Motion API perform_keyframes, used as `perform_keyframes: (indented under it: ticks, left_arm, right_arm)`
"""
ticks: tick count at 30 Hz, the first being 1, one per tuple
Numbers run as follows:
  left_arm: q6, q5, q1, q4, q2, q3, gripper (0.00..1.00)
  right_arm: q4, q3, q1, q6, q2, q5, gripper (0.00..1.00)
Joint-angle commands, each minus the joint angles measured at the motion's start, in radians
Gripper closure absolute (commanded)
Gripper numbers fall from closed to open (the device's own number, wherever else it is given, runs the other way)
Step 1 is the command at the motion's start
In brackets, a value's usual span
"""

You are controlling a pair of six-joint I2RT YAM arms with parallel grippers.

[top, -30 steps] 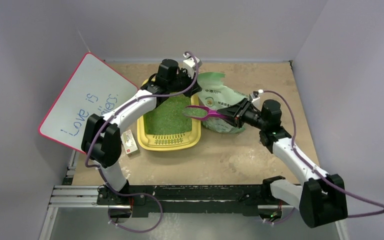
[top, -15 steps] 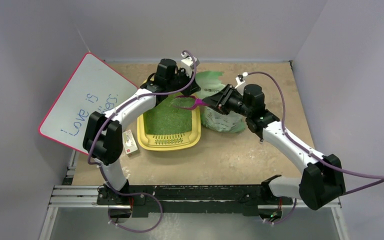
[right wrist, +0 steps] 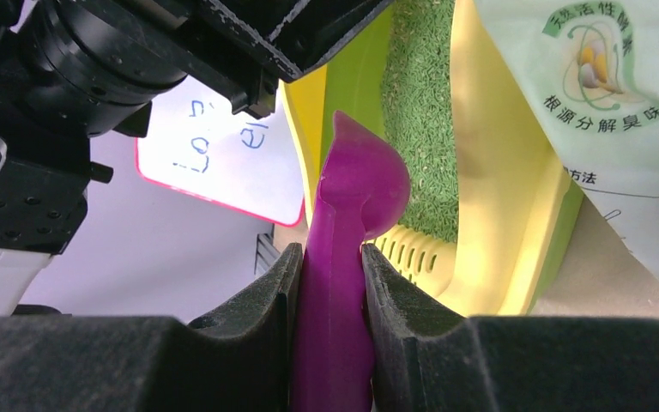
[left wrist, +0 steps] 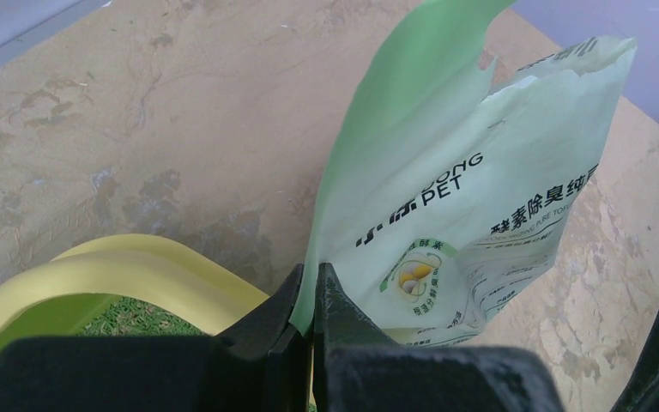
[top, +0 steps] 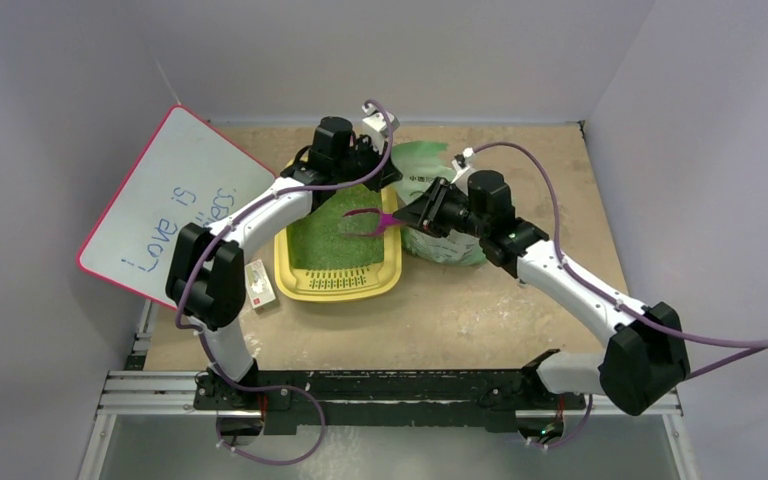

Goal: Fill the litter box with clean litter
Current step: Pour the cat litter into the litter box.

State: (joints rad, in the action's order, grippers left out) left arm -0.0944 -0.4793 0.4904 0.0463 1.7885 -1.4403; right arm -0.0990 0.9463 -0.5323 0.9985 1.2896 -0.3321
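Top external: stained tan surface, grey walls; left end effector pinches bag, right end effector pinches scoop.

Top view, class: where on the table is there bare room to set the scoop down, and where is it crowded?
Free: the wide patch of table between the litter box, the bag and the arms' bases; also the right side beyond the right arm. Crowded: mid-back, around litter box, purple scoop and bag.
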Motion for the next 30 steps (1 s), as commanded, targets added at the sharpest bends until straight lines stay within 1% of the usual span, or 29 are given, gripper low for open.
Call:
perform_keyframes:
  ticks: [1,5,9,14,15,20,30]
  left_arm:
    - [0.001,0.028,-0.026,-0.064,-0.029,0.001,1.00]
    - [0.000,0.025,-0.026,-0.062,-0.034,0.006,1.00]
    - [-0.001,0.024,-0.026,-0.064,-0.040,0.013,1.00]
    - [-0.001,0.021,-0.026,-0.066,-0.049,0.022,1.00]
    - [-0.001,0.021,-0.026,-0.067,-0.049,0.023,1.00]
    - [-0.002,0.018,-0.026,-0.071,-0.050,0.027,1.00]
    - [-0.005,0.028,-0.026,-0.077,-0.053,0.033,1.00]
  right_arm:
    - [-0.034,-0.015,-0.006,-0.017,-0.039,-0.021,1.00]
    - [-0.007,-0.048,-0.007,-0.021,-0.083,-0.001,1.00]
    - [0.080,-0.041,-0.006,-0.057,-0.105,0.026,1.00]
    - [0.097,-0.007,-0.007,-0.080,-0.106,0.083,1.00]
    - [0.096,0.001,-0.006,-0.083,-0.094,0.064,1.00]
    - [-0.034,-0.018,-0.012,-0.026,-0.033,-0.035,1.00]
    - [-0.147,0.048,-0.083,0.015,0.091,-0.061,1.00]
